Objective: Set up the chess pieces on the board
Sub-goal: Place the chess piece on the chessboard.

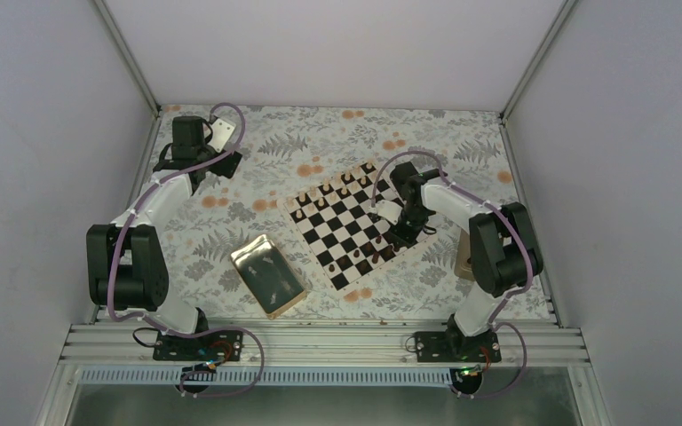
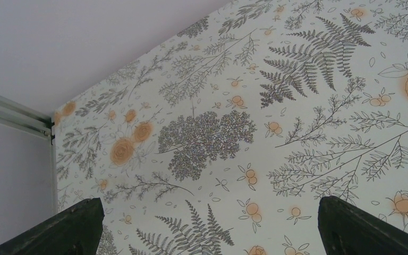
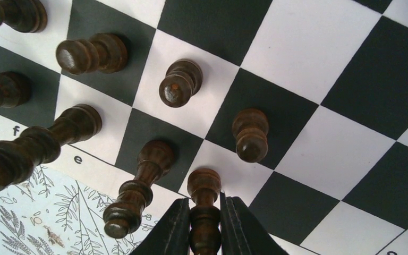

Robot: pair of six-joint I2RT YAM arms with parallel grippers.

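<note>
Chess pieces (image 3: 178, 85) in dark wood are ranked along the near-right edge of the board (image 1: 342, 226), which lies right of centre on the worktop (image 1: 320, 151). One dark piece (image 3: 204, 183), standing on a cream edge square, is clamped in the right claw (image 3: 204, 226). The left claw (image 2: 207, 212) is spread wide, empty, above the far-left corner.

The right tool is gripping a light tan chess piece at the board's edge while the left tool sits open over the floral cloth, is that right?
No. The chess piece in the right tool is dark brown, not light tan; the right wrist view shows it. The rest holds.
</note>
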